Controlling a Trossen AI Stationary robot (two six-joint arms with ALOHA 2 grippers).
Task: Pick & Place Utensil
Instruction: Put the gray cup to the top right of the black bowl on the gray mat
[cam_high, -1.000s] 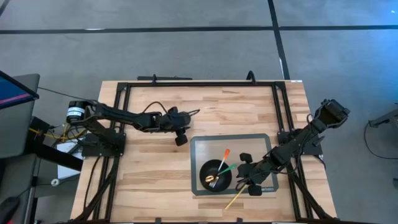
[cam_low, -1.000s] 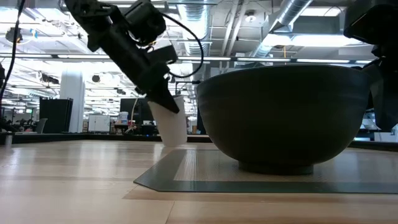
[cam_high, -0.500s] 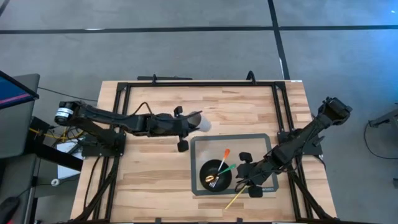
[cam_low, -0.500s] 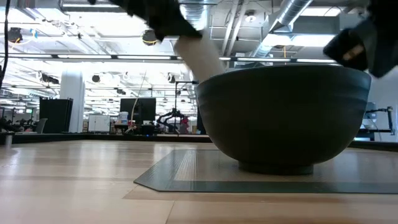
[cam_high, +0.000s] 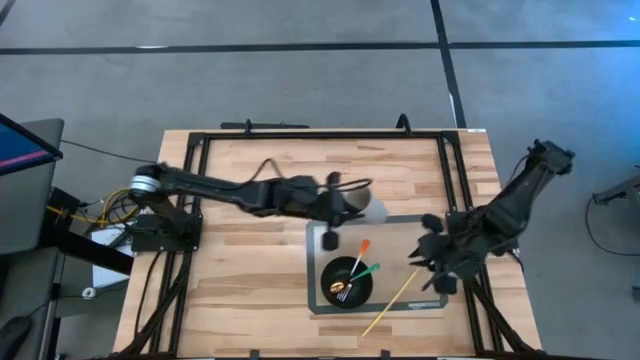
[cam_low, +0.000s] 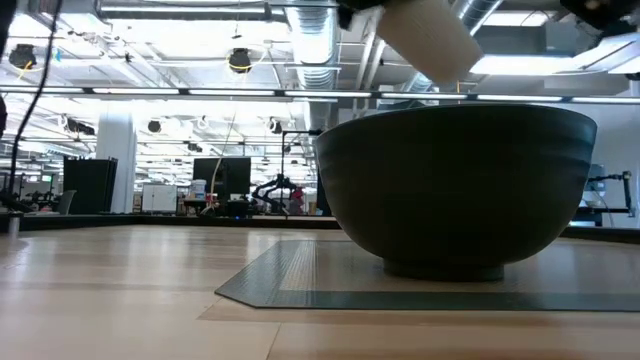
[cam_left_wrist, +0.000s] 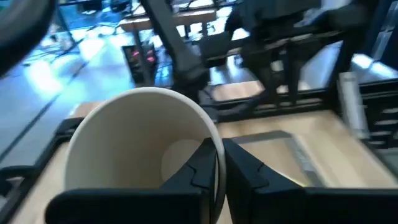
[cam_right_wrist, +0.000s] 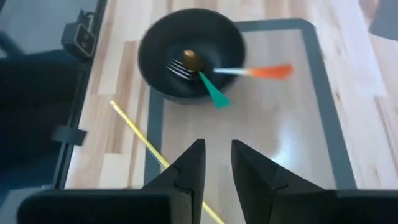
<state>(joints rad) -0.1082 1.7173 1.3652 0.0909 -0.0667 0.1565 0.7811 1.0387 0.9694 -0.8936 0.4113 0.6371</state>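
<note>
My left gripper (cam_high: 352, 203) (cam_left_wrist: 221, 165) is shut on a white paper cup (cam_high: 373, 210) (cam_left_wrist: 140, 146) and carries it in the air over the far edge of the grey mat (cam_high: 318, 232). In the low view the cup (cam_low: 430, 40) hangs tilted beyond the black bowl (cam_low: 455, 190). The bowl (cam_high: 347, 280) (cam_right_wrist: 189, 53) stands on the mat and holds an orange-handled fork (cam_right_wrist: 270, 71) and a green-handled utensil (cam_right_wrist: 214, 93). A yellow stick (cam_high: 393, 300) (cam_right_wrist: 137, 130) lies across the mat's near right corner. My right gripper (cam_high: 420, 260) (cam_right_wrist: 219, 158) hovers open above it. My left gripper pinches the cup's rim wall (cam_left_wrist: 214, 146), with one finger (cam_left_wrist: 199, 171) inside the cup and the other finger (cam_left_wrist: 252, 174) outside. The cup is lifted clear of the table and tilted, its bottom pointing toward the table's right edge.
A black metal frame (cam_high: 300, 135) runs along the table's far, left and right edges. Bare wood (cam_high: 250, 280) lies left of the mat. The low view looks into a large hall behind the table.
My left gripper has swung from left of the mat toward the table's right edge and risen, carrying the cup from table height to above the mat's far edge and tipping it over. My right gripper has drawn back from the yellow stick toward the far right, and the stick has stayed put.
</note>
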